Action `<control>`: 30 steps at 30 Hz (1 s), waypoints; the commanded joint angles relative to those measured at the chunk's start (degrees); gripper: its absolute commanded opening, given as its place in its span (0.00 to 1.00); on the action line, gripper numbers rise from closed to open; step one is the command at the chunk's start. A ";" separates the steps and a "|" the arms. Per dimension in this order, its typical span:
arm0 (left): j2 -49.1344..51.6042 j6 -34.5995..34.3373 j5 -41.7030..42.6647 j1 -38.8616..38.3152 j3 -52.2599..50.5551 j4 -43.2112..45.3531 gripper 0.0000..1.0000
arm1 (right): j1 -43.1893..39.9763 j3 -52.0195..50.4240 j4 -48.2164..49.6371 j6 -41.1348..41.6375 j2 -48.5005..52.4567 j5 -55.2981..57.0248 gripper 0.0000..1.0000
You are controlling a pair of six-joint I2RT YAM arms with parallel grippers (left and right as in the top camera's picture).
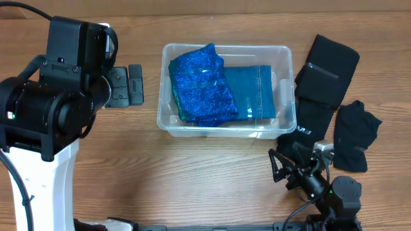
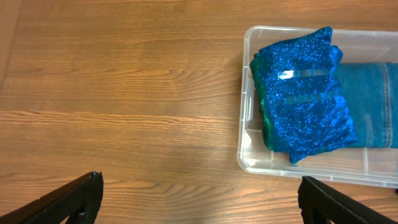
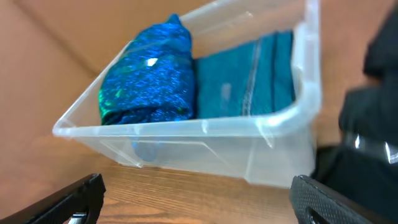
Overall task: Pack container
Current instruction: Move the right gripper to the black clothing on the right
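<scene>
The clear plastic container (image 1: pixel 225 132) stands on the wooden table at centre back. Inside it, a sparkly blue folded garment (image 1: pixel 202 85) lies on the left and a teal folded garment (image 1: pixel 255 93) on the right. My left gripper (image 1: pixel 126 85) is open and empty, left of the container and apart from it. Its wrist view shows both fingers wide apart (image 2: pixel 200 199) over bare wood, with the container (image 2: pixel 246 112) to the right. My right gripper (image 1: pixel 295 163) is open and empty in front of the container's right corner. Its wrist view (image 3: pixel 199 200) looks at the container's front wall (image 3: pixel 205 149).
Black garments lie on the table right of the container, one long piece (image 1: pixel 324 70) and a smaller one (image 1: pixel 357 135). They show as a dark blur at the right of the right wrist view (image 3: pixel 373 124). The left arm's white and black body (image 1: pixel 51 109) fills the left side.
</scene>
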 commanded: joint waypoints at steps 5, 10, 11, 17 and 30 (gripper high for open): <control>-0.20 1.11 -1.20 0.28 0.00 0.07 1.00 | -0.37 22.29 -8.00 3.37 18.12 8.98 1.00; -0.20 1.11 -1.20 0.28 0.00 0.07 1.00 | -0.33 46.95 -21.53 -5.44 46.05 3.76 1.00; -0.20 1.11 -1.20 0.28 0.00 0.07 1.00 | -0.33 49.72 -23.87 -5.49 49.96 2.49 1.00; -0.20 1.11 -1.20 0.28 -0.02 0.07 1.00 | -1.27 59.54 -23.69 0.52 75.10 10.38 0.36; -0.20 1.11 -1.20 0.28 0.00 0.07 1.00 | -6.05 60.83 -11.56 0.85 87.06 10.43 0.13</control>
